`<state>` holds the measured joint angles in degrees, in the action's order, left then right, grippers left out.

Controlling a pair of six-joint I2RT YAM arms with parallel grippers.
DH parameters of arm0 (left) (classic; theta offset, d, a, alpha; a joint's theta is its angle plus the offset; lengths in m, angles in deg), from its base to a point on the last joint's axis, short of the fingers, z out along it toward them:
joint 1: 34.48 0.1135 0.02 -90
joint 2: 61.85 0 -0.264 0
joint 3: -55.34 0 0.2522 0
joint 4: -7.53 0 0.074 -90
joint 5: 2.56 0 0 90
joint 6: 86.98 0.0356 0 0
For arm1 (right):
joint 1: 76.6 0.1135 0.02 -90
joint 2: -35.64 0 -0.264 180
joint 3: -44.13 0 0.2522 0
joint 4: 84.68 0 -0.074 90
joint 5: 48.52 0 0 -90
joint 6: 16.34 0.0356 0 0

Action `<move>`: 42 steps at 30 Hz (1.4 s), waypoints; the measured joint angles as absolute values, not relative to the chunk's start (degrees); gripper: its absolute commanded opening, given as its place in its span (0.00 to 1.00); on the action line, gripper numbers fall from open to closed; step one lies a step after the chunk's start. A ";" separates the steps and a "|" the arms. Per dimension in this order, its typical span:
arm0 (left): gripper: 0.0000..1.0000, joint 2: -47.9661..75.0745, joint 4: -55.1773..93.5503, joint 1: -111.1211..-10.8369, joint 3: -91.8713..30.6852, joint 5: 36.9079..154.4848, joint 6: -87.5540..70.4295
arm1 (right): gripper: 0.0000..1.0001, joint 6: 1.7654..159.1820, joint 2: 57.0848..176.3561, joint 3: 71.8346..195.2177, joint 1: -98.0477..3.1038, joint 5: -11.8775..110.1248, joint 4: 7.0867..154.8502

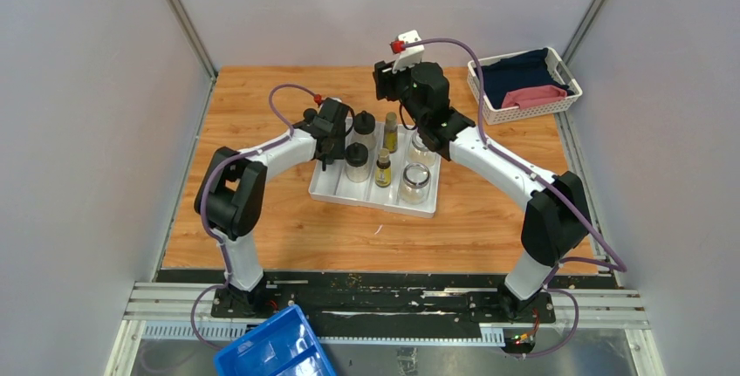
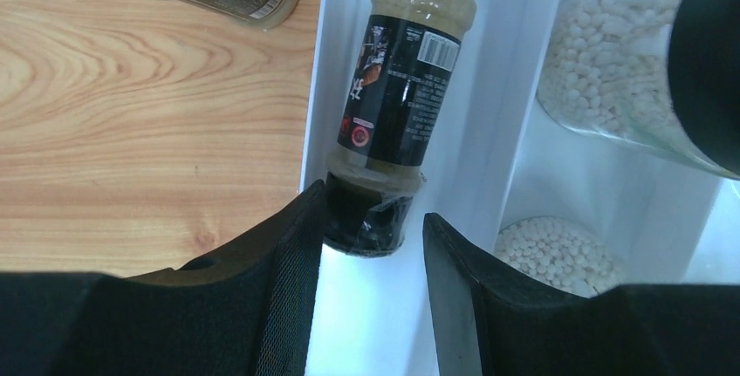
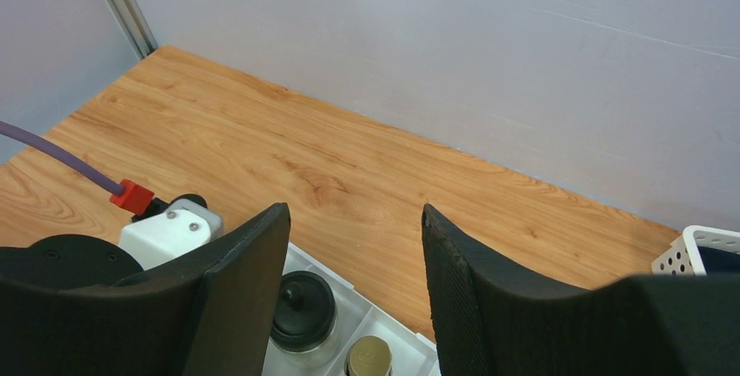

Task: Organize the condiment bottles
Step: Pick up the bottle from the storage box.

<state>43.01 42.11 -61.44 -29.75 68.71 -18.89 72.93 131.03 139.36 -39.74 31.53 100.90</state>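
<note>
The left gripper [image 2: 373, 219] is open around the black-labelled bottle's dark cap. The bottle's long axis runs straight out from the fingers, base toward the left-edge compartment of the tray [image 2: 515, 132]. The right gripper [image 3: 356, 219] hangs released, empty, over the tray's far edge.

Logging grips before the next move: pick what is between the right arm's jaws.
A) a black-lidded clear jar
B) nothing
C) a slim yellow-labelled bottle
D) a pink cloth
B: in the right wrist view the right arm has its jaws standing apart with nothing in the gap; the wooden table and the black-lidded clear jar lie beneath them.
</note>
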 measured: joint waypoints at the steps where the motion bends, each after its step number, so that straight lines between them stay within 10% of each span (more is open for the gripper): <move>1: 0.49 43.40 41.96 -61.31 -29.73 68.93 -19.07 | 0.60 73.10 131.03 139.36 -39.74 31.59 100.96; 6: 0.47 45.11 41.87 -60.94 -29.67 69.46 -19.77 | 0.60 74.09 131.03 139.34 -39.74 32.10 101.36; 19: 0.02 45.59 40.93 -60.85 -29.43 70.57 -21.10 | 0.60 74.57 131.03 138.93 -39.74 32.49 101.75; 42: 0.00 25.32 46.63 -60.81 -30.04 75.84 -22.50 | 0.61 69.89 129.61 137.59 -39.74 34.76 99.67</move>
